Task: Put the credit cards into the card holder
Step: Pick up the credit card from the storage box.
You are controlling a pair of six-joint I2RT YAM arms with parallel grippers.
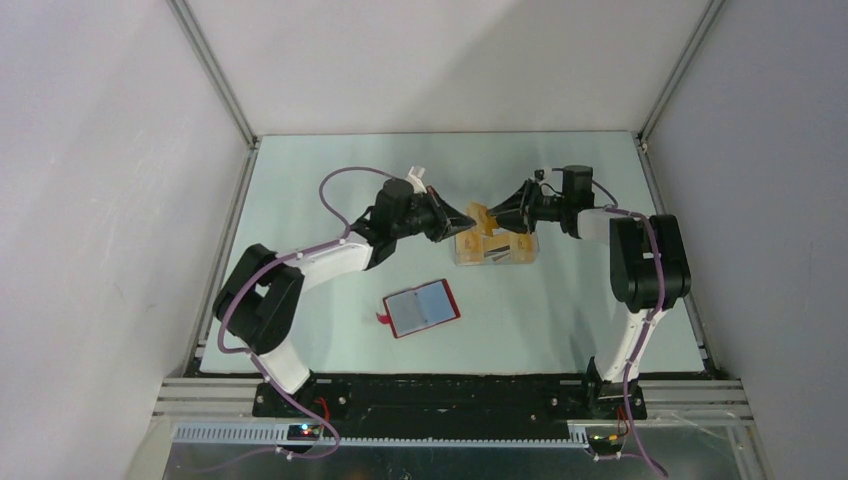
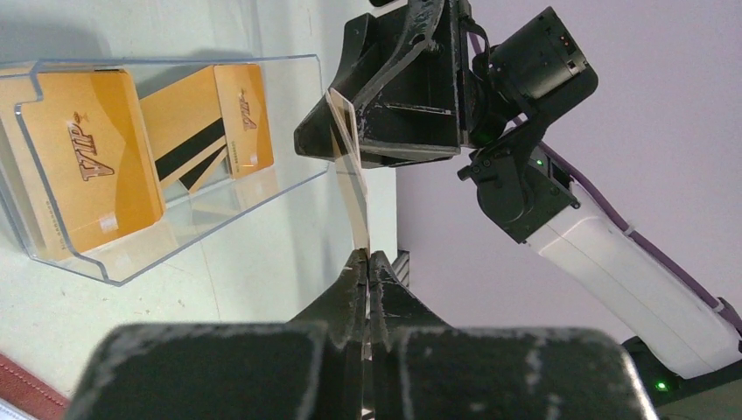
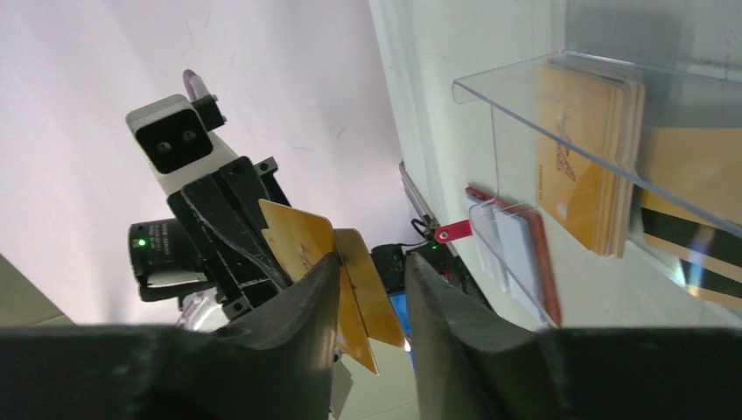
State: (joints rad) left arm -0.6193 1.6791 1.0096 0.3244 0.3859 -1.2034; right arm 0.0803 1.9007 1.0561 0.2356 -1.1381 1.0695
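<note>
Up beside the clear box (image 2: 175, 63), clamped tight on two credit cards (image 3: 302, 241) with the left gripper (image 2: 367, 258). Partly open around their far edge with the right gripper (image 3: 372, 262).

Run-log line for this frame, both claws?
left claw: shut on two thin orange cards | right claw: open around them | red folding wallet: lying open | clear plastic box: holds more orange cards

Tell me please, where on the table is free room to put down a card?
Free: the wide patch between the wallet and the right arm; the far strip behind the box up to the back wall. Crowded: over the box, where the left tool, shut on a card, meets the right tool.
</note>
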